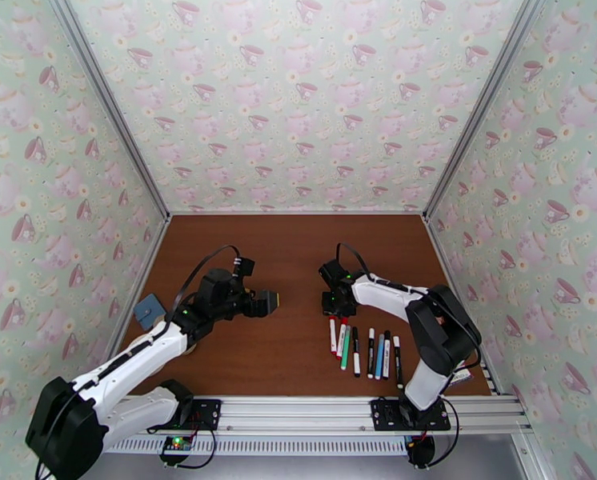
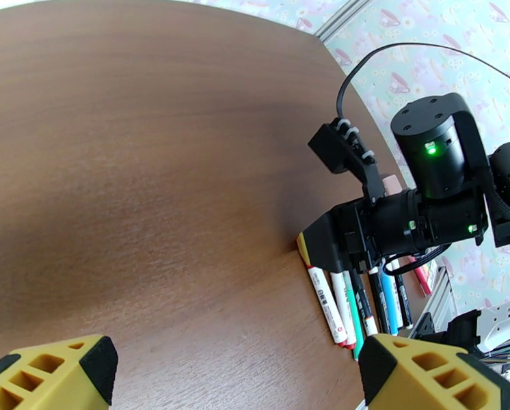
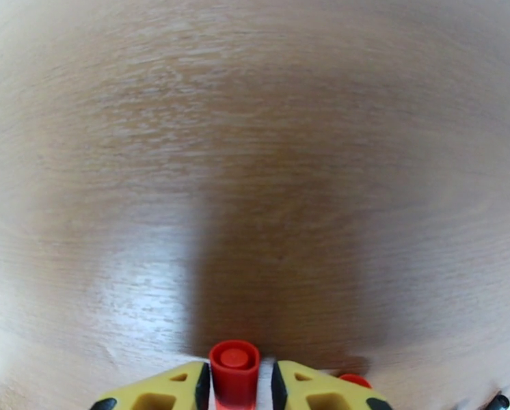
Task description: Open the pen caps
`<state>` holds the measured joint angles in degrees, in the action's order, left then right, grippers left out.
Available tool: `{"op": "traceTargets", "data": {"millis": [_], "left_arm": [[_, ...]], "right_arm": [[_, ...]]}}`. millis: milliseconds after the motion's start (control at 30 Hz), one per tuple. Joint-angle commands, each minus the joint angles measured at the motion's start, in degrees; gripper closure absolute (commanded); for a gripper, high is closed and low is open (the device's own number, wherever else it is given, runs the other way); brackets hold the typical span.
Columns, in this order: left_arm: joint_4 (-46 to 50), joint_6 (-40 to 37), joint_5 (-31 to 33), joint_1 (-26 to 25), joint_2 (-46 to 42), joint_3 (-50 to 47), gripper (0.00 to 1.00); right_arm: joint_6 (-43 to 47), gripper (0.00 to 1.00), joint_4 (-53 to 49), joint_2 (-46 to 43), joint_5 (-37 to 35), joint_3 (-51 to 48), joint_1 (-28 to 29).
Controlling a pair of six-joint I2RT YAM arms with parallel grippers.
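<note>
My right gripper [image 3: 240, 389] sits with its yellow fingers [image 3: 166, 391] close on either side of a stubby red plastic pen cap [image 3: 234, 363]. The cap is at the left end of the row of slim marker pens [image 1: 362, 351] on the brown wooden table [image 1: 290, 250]. Whether the pads actually grip it, I can't tell. My left gripper [image 2: 238, 377] hangs wide open and empty.

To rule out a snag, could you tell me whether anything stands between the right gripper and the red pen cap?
Nothing visible does: the red pen cap sits between the fingers of the right gripper. A second red cap lies beside them, outside the gap.
</note>
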<state>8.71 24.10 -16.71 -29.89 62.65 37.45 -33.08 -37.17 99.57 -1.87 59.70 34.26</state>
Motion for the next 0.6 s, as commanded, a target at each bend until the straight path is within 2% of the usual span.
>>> {"op": "traceTargets", "data": {"millis": [0, 300, 567], "left_arm": [[-2.8, 1.4, -0.5, -0.2, -0.3, -1.0, 0.00], [-3.9, 2.6, -0.7, -0.2, -0.3, -1.2, 0.00], [-6.1, 4.9, -3.0, -0.2, -0.7, -2.4, 0.00]], "right_arm": [[-1.4, 0.72, 0.1, 0.8, -1.7, 0.5, 1.1], [-2.2, 0.71, 0.2, 1.9, -2.2, 1.3, 2.0], [-2.8, 0.78, 1.8, -0.1, -1.9, 0.7, 2.4]]}}
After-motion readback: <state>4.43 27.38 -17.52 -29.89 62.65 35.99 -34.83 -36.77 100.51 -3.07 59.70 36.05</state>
